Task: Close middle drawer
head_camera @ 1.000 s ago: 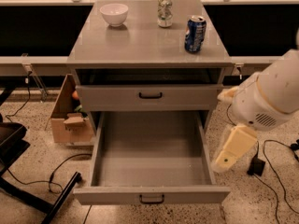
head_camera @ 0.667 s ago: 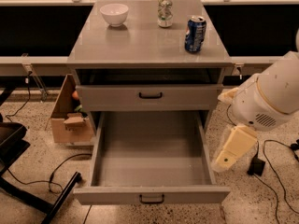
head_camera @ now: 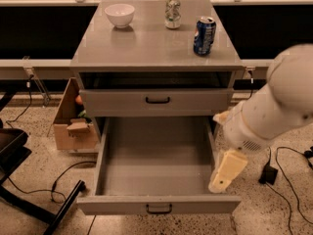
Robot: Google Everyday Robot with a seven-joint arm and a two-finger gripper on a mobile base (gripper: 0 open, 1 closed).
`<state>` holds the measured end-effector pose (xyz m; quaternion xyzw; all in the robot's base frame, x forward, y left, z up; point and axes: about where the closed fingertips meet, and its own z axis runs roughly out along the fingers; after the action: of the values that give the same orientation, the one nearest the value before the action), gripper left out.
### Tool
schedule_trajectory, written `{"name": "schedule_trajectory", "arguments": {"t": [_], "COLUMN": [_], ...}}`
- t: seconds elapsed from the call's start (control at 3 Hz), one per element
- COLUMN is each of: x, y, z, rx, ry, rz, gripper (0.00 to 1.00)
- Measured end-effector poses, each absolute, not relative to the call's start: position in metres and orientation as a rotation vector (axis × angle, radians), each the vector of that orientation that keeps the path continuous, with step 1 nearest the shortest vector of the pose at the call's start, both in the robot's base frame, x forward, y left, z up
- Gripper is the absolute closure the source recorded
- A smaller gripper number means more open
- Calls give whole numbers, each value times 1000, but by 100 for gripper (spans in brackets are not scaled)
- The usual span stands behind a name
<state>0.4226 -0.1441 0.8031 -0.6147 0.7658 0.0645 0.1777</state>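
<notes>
Far out to the left of the grey cabinet (head_camera: 146,48), a black chair base (head_camera: 29,199) stands on the speckled floor with a dark cable (head_camera: 68,173) looping past it. Just beside the cabinet's left side sits an open cardboard box (head_camera: 66,131) with something orange showing inside.

On the cabinet's top, a white bowl (head_camera: 120,14) stands at the back left. A silver can (head_camera: 172,12) stands upright at the back middle, and a blue can (head_camera: 204,35) stands upright nearer the front right, well apart from the bowl.

Below the top is a dark gap, and under that the upper drawer (head_camera: 117,102) is pushed in, its black handle centred on the front. Beneath it the middle drawer (head_camera: 156,151) is pulled far out of the cabinet toward the camera. Its long grey tray lies open to view and its small black bar handle (head_camera: 159,209) is on the flat front. I cannot see the lowest drawer beneath it.

My claw (head_camera: 225,173) hangs at the drawer's right wall, near its front corner, pointing down and slightly leftward. Whether it touches the wall I cannot tell, but it is fully open and has hold of nothing. My white arm (head_camera: 274,106) rises from it, to the right of the cabinet. On the floor further right lie a black plug (head_camera: 268,174) and more cables (head_camera: 288,180).
</notes>
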Motion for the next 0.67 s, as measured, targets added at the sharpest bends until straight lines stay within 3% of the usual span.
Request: {"name": "schedule_trajectory", "arguments": {"t": [0.67], "x": [407], "y": [-169], "z": [645], "rx": [-1838], "ry": [2290], "rz": [116], "gripper": [0]}}
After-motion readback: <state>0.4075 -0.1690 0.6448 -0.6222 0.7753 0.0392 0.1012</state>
